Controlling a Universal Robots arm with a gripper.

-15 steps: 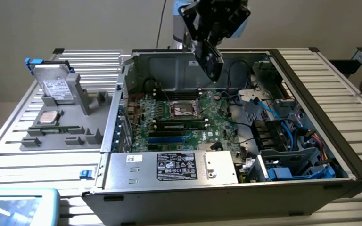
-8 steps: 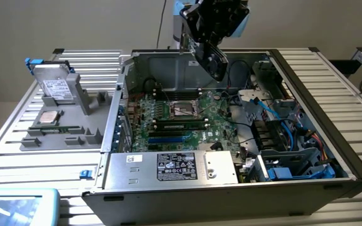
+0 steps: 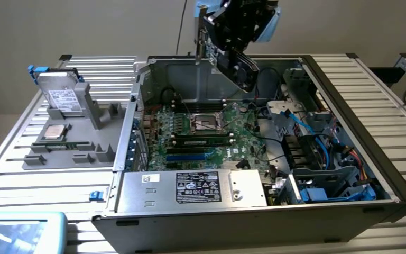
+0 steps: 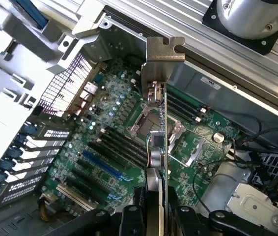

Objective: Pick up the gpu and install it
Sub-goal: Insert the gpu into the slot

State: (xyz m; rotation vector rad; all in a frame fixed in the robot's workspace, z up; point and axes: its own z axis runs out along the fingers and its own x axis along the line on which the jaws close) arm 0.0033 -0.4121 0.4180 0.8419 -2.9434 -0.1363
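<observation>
I am holding one gpu (image 3: 237, 63) in my gripper (image 4: 156, 219), the two black fingers (image 4: 131, 219) clamping flat against either face of the card. The card is hanging tilted in the air over the one open computer case (image 3: 372, 159), above its rear half and touching nothing inside. In the exterior view its black ribbed cooler block is facing down towards the exterior view's right. In the wrist view I am seeing the card edge-on, a thin green board ending in one narrow silver end bracket (image 4: 164, 49) of bent sheet metal with a notched tab.

Below it one green motherboard (image 3: 240, 135) is lying flat in the case, carrying one long blue slot (image 4: 102, 167) among black ones. One boxy bare-metal power supply (image 3: 196, 188) with a black label is sitting along the case's near wall.

To the exterior view's left, on the slatted aluminium table (image 3: 19, 180), one grey moulded fixture (image 3: 69, 156) is carrying one silver labelled hard drive (image 3: 62, 95) standing upright, one square metal-capped processor (image 3: 51, 131) and one slim green memory stick (image 3: 65, 144)
</observation>
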